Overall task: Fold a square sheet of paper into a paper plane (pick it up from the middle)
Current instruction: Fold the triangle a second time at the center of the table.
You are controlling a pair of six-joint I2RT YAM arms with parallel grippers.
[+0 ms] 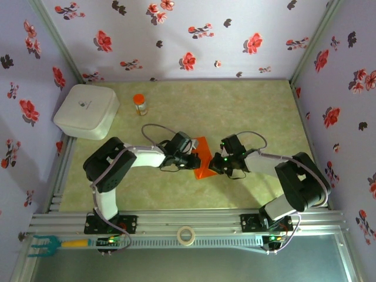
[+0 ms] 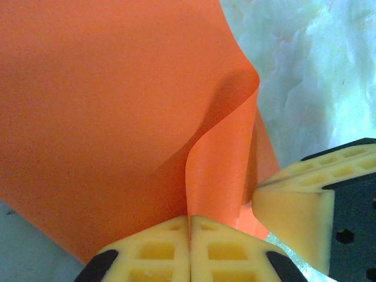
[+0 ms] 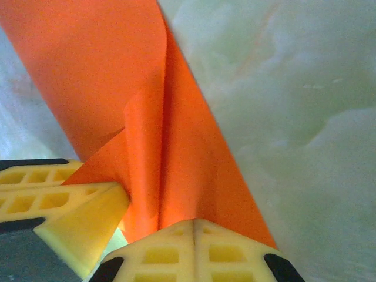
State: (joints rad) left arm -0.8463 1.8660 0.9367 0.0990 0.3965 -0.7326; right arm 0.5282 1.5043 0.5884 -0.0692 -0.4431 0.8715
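Floral walls (image 1: 188, 35) ring the green bench (image 1: 176, 106); left pincer (image 1: 194, 160) and right pincer (image 1: 217, 165) each clamp tight on the creased orange paper (image 1: 204, 154).

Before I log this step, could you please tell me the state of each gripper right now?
Left gripper: closed, pinching the orange paper.
Right gripper: closed, pinching the same orange paper.

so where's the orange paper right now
In the top view the orange paper sits mid-table, pinched between the left jaws and the right jaws, the orange-capped bottle behind it to the left.
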